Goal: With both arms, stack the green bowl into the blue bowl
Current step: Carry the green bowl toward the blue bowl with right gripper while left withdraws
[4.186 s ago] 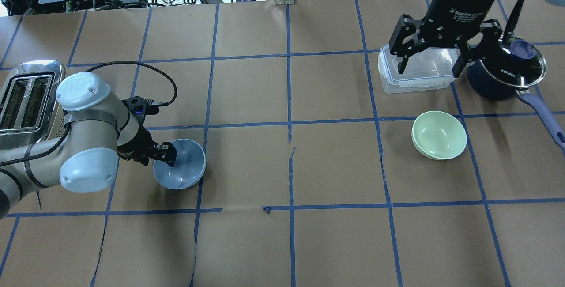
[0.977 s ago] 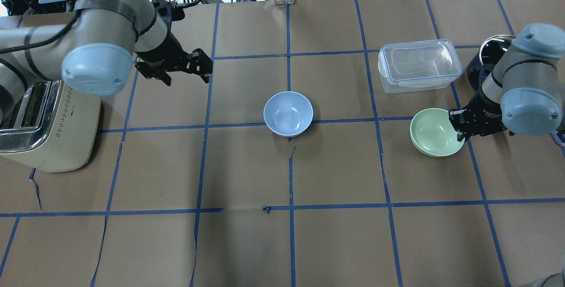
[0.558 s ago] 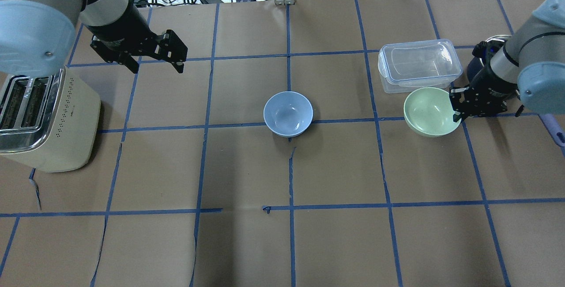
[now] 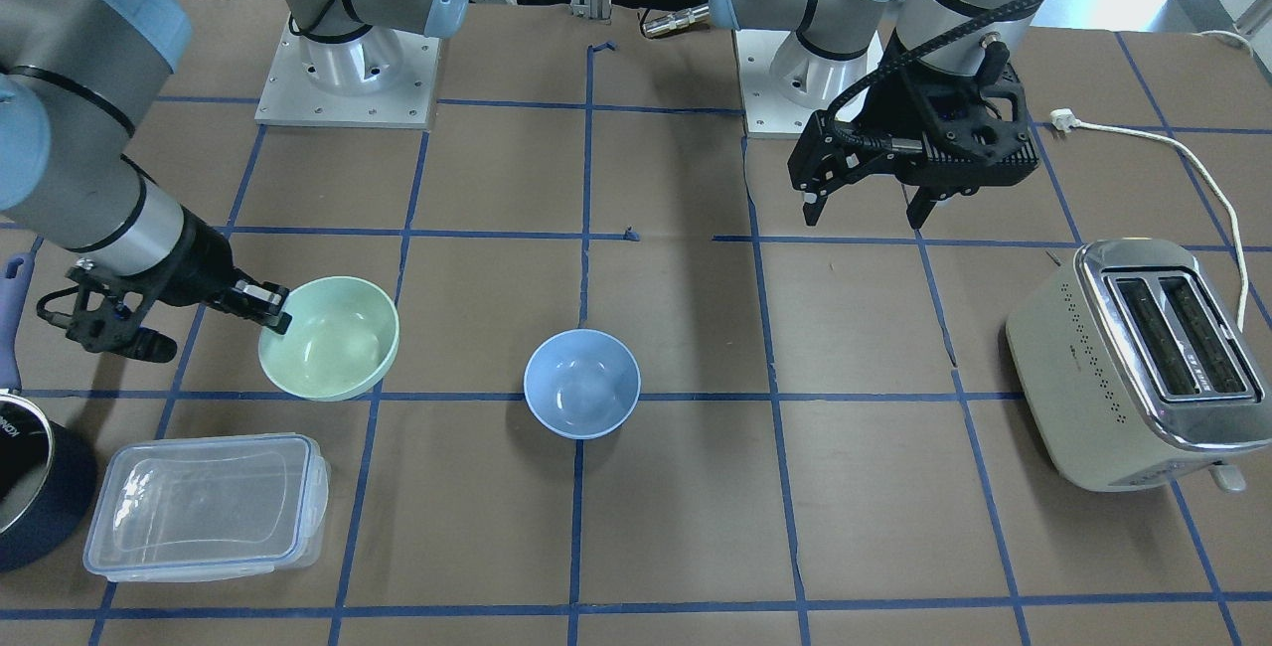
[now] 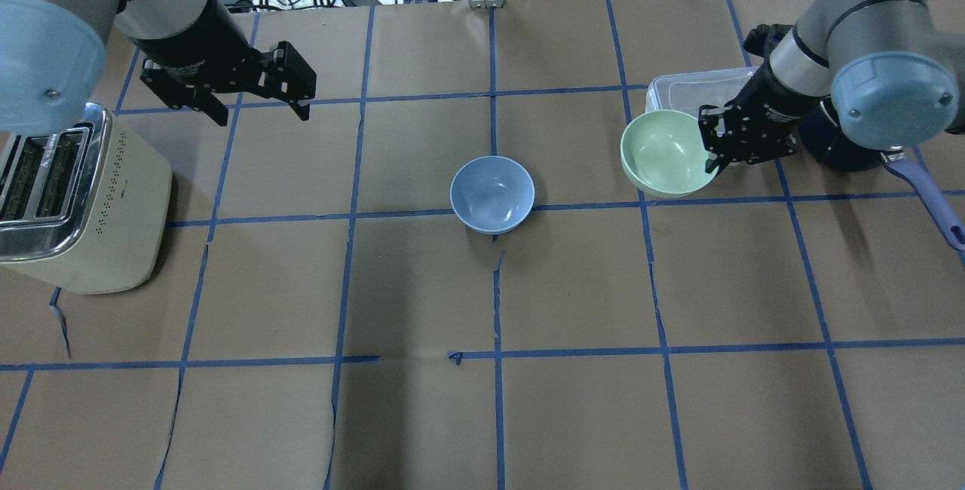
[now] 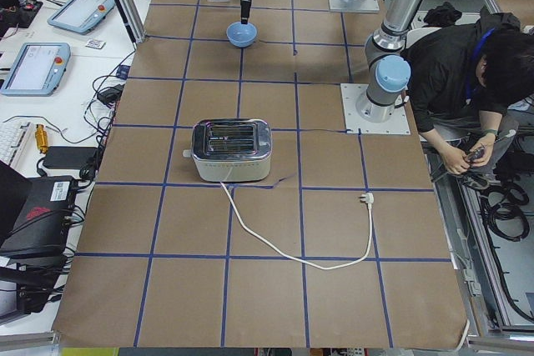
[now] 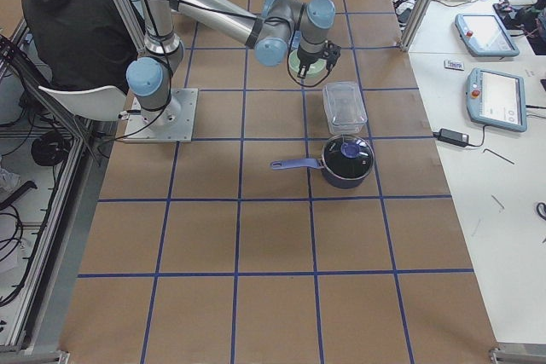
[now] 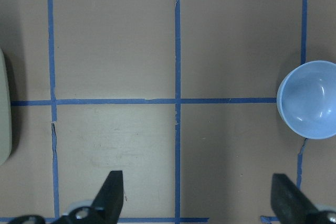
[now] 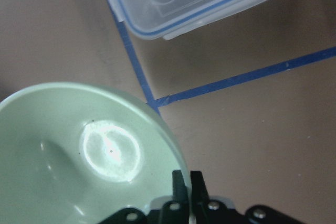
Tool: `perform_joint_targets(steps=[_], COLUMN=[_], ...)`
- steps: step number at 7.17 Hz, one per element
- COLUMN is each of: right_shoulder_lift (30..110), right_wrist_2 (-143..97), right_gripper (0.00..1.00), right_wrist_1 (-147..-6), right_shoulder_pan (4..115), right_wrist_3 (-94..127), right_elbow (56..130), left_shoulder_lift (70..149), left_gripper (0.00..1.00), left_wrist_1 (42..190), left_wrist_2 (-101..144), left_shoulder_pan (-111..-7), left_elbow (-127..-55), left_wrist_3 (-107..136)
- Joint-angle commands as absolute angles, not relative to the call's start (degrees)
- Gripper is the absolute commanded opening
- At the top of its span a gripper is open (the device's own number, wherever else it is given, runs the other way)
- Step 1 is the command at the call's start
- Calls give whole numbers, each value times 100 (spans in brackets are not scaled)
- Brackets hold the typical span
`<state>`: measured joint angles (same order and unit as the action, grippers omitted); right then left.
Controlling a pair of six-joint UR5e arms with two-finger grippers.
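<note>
2 bowls, 2 claws: R gripper (image 5: 709, 165) is pinching rim of round matte mint-green bowl (image 5: 667, 152) above brown paper-covered table (image 5: 573, 286), round smooth sky-blue bowl (image 5: 492, 194) is sitting mid-table, L gripper (image 5: 264, 114) is gaping empty.

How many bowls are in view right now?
2. The green bowl is held by its rim in the right gripper, near the clear container. The blue bowl sits alone at the middle of the table. No other bowl shows; none seems hidden.
</note>
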<state>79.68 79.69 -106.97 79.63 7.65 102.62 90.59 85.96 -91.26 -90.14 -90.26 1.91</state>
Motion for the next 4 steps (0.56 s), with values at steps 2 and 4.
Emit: perform_joint_targets(steps=[2, 4], right_shoulder_lift=[7797, 7604], right_wrist_2=[7710, 7453], right_gripper=[0, 0], right_wrist_1=[-11003, -11441], right_shoulder_pan=[9024, 9350], right_wrist_3=[1748, 2362], right_elbow=[10222, 10257], left_shoulder_lift=[9115, 9149], left_gripper=[100, 100], left_wrist_1=[8842, 8842], left_wrist_2=[-9106, -9079], left_shoulder_pan=[-9026, -9026], left_elbow=[-8885, -8868], left_wrist_3=[307, 308])
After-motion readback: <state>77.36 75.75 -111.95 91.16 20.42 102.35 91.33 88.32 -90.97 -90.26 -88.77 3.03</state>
